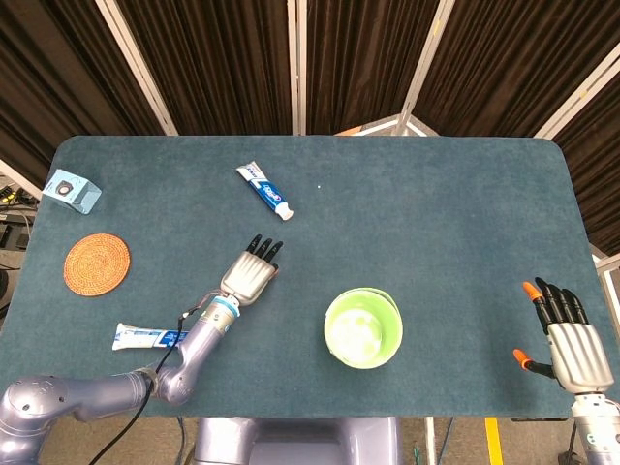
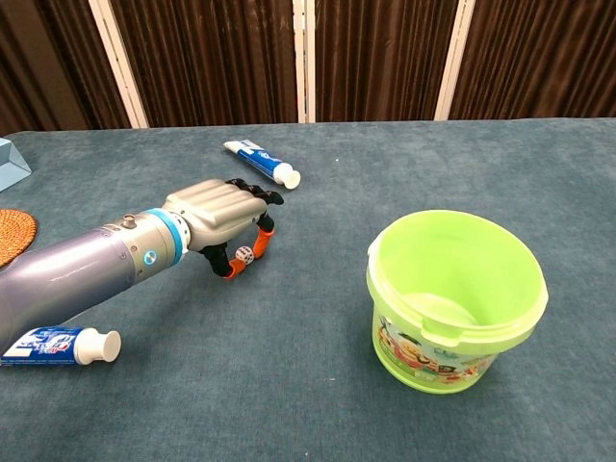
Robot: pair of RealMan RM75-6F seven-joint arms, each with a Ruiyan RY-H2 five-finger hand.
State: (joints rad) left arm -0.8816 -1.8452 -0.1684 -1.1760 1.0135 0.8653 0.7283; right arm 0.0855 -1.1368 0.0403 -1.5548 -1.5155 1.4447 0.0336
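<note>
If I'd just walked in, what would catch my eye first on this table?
Probably the bright lime-green plastic bucket, standing upright and empty at the near middle of the dark teal table. Next, the silver left hand, its orange-tipped fingers closing around a tiny white die just left of the bucket.

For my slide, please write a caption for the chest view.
Left hand closes its fingertips around a small die on the blue table, beside a green bucket.
</note>
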